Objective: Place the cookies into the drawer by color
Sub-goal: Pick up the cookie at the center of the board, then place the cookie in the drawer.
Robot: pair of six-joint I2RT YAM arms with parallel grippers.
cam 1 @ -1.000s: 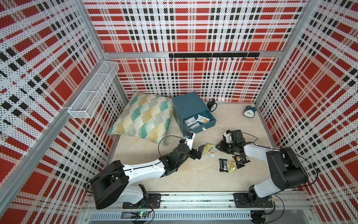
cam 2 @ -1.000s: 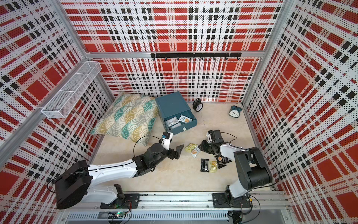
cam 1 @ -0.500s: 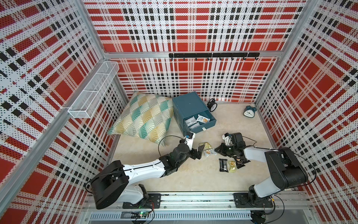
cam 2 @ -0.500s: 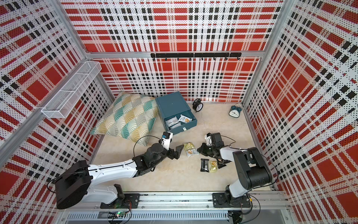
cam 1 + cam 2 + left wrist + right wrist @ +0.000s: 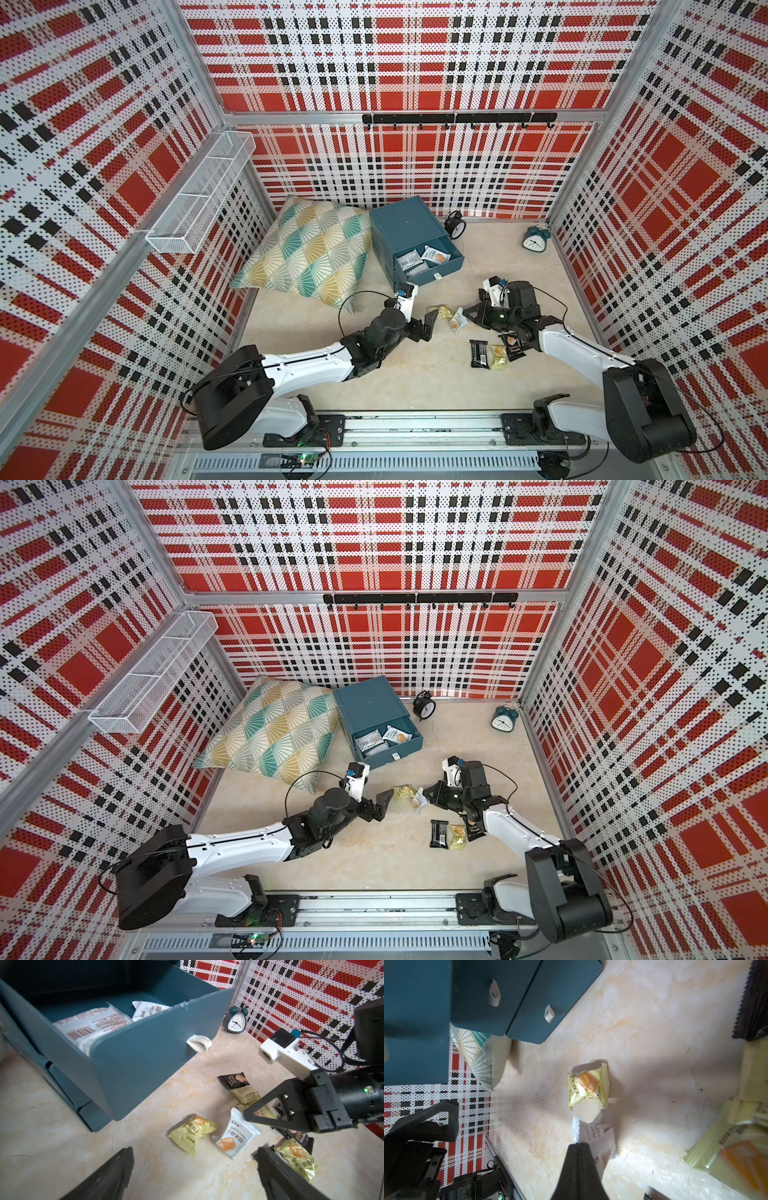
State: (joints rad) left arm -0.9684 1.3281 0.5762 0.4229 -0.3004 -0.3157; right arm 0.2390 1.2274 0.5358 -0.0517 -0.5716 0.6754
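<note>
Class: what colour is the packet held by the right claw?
White packet; the left wrist view shows it best.

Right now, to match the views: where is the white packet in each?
Top view: white packet mid-floor, at right gripper.
Top view: packet there too.
Left wrist: packet beside right gripper.
Right wrist: packet pinched in the gripper.
Landmark: yellow packet beside it.

Left arm (image 5: pixel 307 368): extended low and forward, wrist level.
Left gripper (image 5: pixel 428 327): jaws spread wide.
Right arm (image 5: pixel 582 353): elbow bent, wrist low.
Right gripper (image 5: pixel 468 318): jaws closed, fingertips pinching edge of white cookie packet (image 5: pixel 236 1136). Tips point toward left gripper, near it but apart.
</note>
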